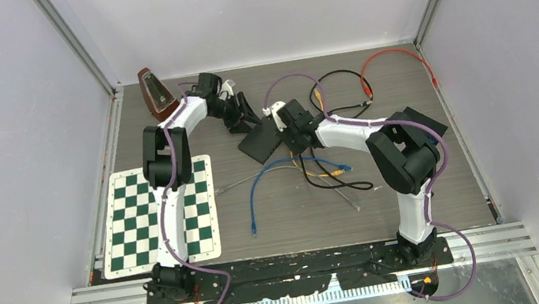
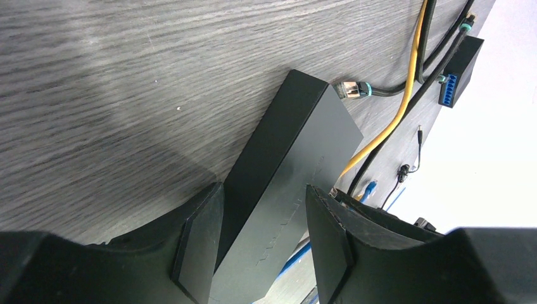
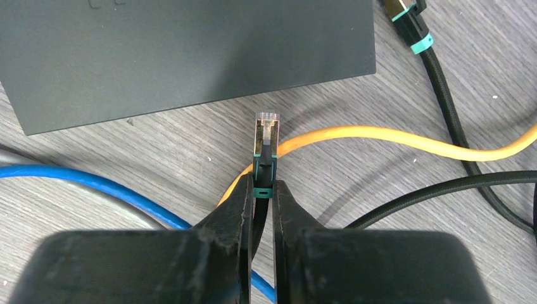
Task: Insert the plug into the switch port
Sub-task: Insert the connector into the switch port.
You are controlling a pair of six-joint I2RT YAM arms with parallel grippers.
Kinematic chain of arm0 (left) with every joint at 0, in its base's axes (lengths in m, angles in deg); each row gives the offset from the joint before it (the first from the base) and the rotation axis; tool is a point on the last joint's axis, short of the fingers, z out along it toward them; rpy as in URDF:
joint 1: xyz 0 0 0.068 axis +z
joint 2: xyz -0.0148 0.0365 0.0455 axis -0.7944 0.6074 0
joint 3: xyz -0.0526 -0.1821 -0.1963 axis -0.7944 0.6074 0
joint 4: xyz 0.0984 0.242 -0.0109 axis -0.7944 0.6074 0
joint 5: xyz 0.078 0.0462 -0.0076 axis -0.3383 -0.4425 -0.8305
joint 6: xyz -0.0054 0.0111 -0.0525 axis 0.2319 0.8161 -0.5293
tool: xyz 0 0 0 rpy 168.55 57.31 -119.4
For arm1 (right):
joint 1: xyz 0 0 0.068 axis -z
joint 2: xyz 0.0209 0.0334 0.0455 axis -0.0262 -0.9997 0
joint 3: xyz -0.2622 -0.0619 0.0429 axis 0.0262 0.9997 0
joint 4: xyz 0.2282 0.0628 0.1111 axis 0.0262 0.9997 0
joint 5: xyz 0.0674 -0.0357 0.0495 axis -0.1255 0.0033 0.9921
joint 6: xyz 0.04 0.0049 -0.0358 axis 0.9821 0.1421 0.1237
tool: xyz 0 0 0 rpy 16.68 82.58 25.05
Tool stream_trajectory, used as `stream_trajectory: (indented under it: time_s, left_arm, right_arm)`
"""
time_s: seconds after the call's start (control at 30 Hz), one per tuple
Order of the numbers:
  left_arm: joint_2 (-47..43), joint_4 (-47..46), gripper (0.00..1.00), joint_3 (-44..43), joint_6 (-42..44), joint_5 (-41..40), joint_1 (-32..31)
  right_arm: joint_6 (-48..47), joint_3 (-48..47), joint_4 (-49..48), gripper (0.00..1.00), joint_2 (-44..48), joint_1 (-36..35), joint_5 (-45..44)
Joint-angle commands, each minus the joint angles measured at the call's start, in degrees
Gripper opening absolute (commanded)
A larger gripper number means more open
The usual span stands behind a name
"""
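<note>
Black flat switch box (image 1: pixel 261 143) mid-table, gripped at its back end by left gripper (image 2: pixel 263 209). Right gripper (image 3: pixel 259 190) pinches clear-tipped cable plug (image 3: pixel 266 136) just beside its right edge, not touching. Loose cable tangle (image 1: pixel 317 173) in front. Green-white checkered mat (image 1: pixel 195 210) near-left, brown wooden metronome (image 1: pixel 156 95) behind it.

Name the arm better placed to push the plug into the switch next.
Right: the right gripper is shut on the plug, tip facing the switch. The left gripper is clamped across the switch, holding it.

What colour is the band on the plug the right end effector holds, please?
Teal band, clearest in the right wrist view.
</note>
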Motion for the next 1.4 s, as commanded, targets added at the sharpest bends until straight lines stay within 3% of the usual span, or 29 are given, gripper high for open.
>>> stream_trajectory:
  time_s: [0.0, 0.17, 0.53, 0.83, 1.17, 1.37]
  left_arm:
    - [-0.80, -0.97, 0.53, -1.10, 0.54, 0.74, -0.19]
    - [-0.55, -1.22, 0.52, -1.22, 0.75, 0.99, -0.19]
    - [1.33, -0.35, 0.52, -4.72, 1.63, 2.52, 0.04]
    - [0.05, 1.30, 0.53, -5.31, 2.33, -0.78, 0.95]
    - [-0.44, 6.86, 0.53, -5.74, 6.83, -2.60, 0.94]
    - [-1.18, 8.00, 0.52, -4.62, 9.47, -2.92, 0.95]
  right_arm:
    - [-2.03, -2.41, -2.57, 0.05, -1.27, -0.22, -0.73]
    - [-3.73, -5.68, -1.95, 0.05, -3.84, -0.18, -2.59]
    - [-7.87, 0.37, -12.07, 0.05, -1.60, -0.14, 3.96]
    - [-9.28, -1.39, -11.44, 0.05, -1.47, -0.32, 8.08]
    - [-10.06, -4.45, -11.06, 0.05, -2.16, -1.98, 7.56]
    - [-8.36, -3.45, -15.96, 0.05, -3.02, -2.63, 2.03]
